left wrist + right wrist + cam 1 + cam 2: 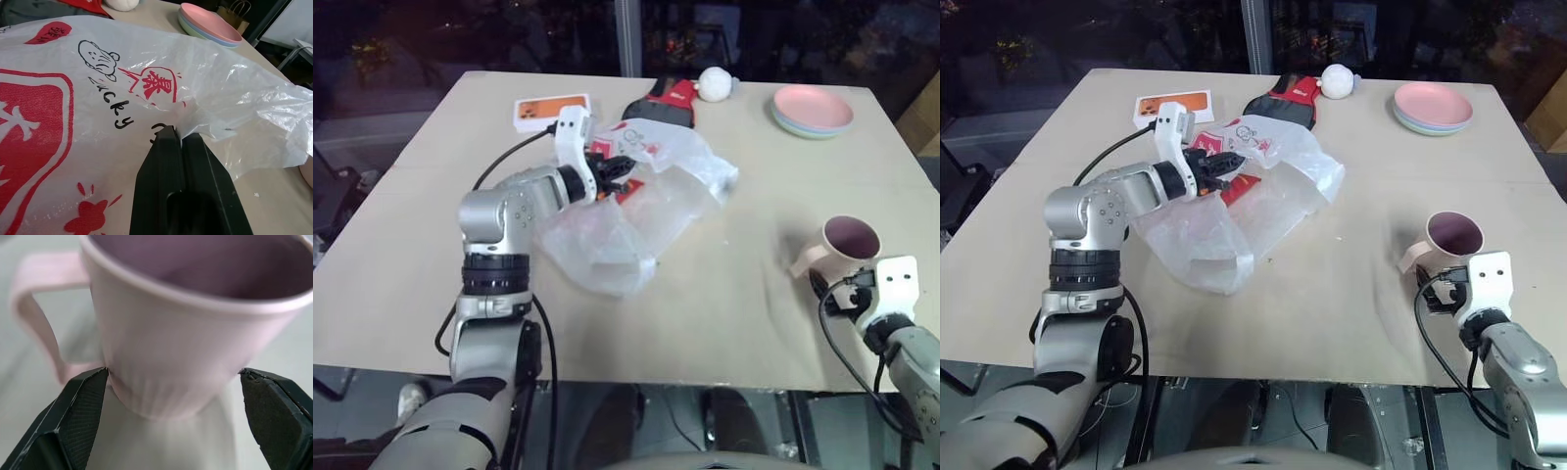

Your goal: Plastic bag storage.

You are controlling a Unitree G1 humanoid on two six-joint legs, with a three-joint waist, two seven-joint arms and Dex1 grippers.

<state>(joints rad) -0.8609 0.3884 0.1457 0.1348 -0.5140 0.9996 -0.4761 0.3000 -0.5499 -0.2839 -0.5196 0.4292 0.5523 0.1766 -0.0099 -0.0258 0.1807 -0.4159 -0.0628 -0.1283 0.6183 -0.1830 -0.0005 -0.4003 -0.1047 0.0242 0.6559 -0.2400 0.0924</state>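
Note:
The plastic bag (636, 211), crinkly translucent white film with red prints, lies crumpled in the middle of the table. My left gripper (619, 174) is shut on a fold of the bag near its top edge; in the left wrist view the black fingertips (168, 134) pinch a twist of film together. My right gripper (837, 291) stands open near the table's front right edge. Its two pads (83, 401) flank the base of a pale pink cup (186, 333) without gripping it.
The pink cup (849, 243) stands upright at the front right. At the back are a stack of pastel plates (813, 110), a white round object (715, 83), a red and black packet (664, 101) and an orange and white box (551, 111).

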